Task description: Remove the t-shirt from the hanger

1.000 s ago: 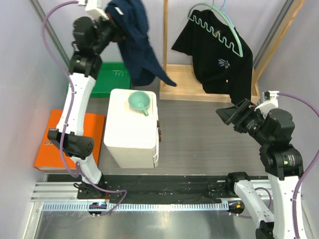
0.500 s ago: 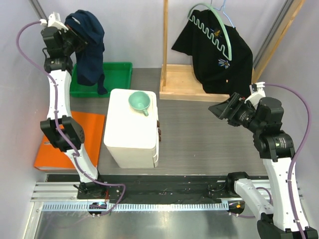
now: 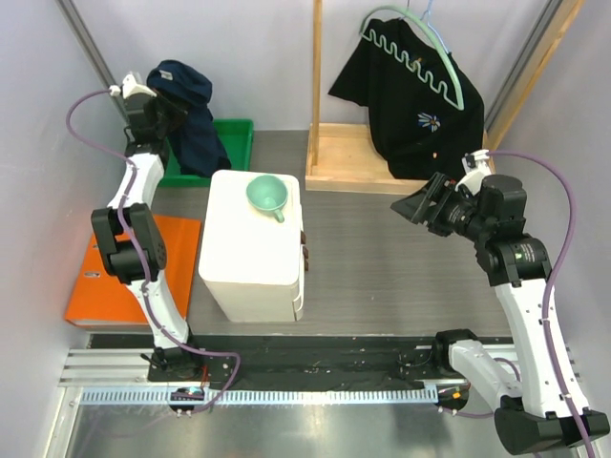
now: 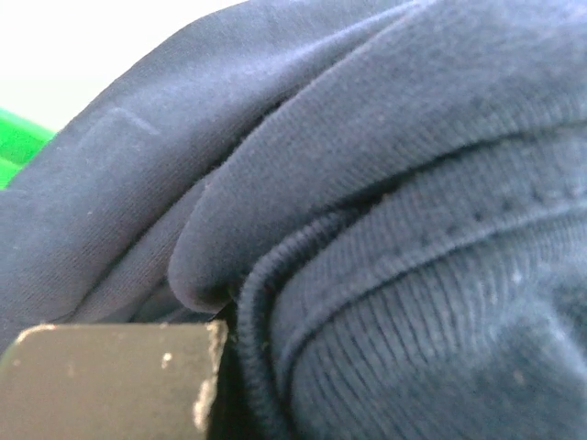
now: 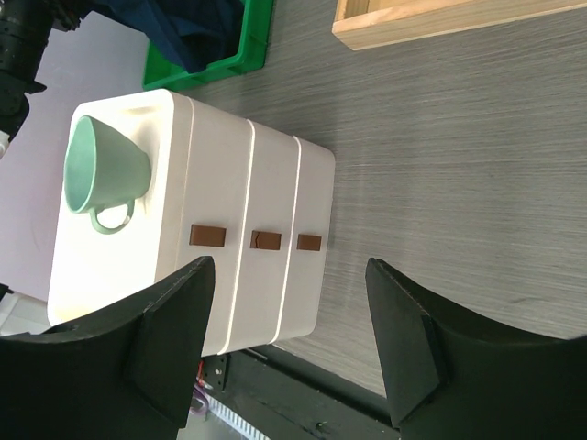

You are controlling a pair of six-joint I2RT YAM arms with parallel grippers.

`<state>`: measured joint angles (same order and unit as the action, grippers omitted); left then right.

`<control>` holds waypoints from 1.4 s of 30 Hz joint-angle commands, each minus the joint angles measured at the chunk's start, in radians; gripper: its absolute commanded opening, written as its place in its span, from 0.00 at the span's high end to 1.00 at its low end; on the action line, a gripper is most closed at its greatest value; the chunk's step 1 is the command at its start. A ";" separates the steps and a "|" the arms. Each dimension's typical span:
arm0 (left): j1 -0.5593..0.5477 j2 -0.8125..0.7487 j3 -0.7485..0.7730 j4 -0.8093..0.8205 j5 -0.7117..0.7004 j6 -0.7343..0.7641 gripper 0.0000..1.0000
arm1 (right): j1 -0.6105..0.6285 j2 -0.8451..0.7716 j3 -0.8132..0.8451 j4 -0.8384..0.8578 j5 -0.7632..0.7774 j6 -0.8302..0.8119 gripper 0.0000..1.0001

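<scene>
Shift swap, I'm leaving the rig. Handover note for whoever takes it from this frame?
Left tool: shut on the navy t-shirt, which is bunched over the green bin at the far left.
Right tool: open and empty, above the table in front of the wooden rack.
Done: the navy t-shirt is off any hanger.
Left: probably drop it into the bin. The black t-shirt is still on the mint hanger on the rack.
</scene>
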<state>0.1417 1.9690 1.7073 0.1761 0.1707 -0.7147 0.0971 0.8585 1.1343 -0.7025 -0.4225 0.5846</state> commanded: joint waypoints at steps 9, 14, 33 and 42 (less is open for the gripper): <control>-0.133 -0.071 -0.049 0.180 -0.295 0.260 1.00 | 0.007 0.036 -0.038 0.100 -0.039 -0.020 0.28; -0.164 -0.056 -0.066 0.109 -0.488 0.238 1.00 | 0.009 0.030 -0.054 0.103 -0.038 -0.022 0.28; -0.028 0.394 0.511 -0.706 -0.561 -0.472 1.00 | 0.010 0.050 -0.074 0.116 -0.042 -0.025 0.28; 0.039 0.376 0.414 -0.708 -0.287 -0.586 0.99 | 0.010 0.022 -0.087 0.113 -0.048 -0.022 0.28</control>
<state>0.1787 2.5134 2.3505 -0.5735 -0.2028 -1.2259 0.1028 0.9028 1.0508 -0.6277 -0.4522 0.5766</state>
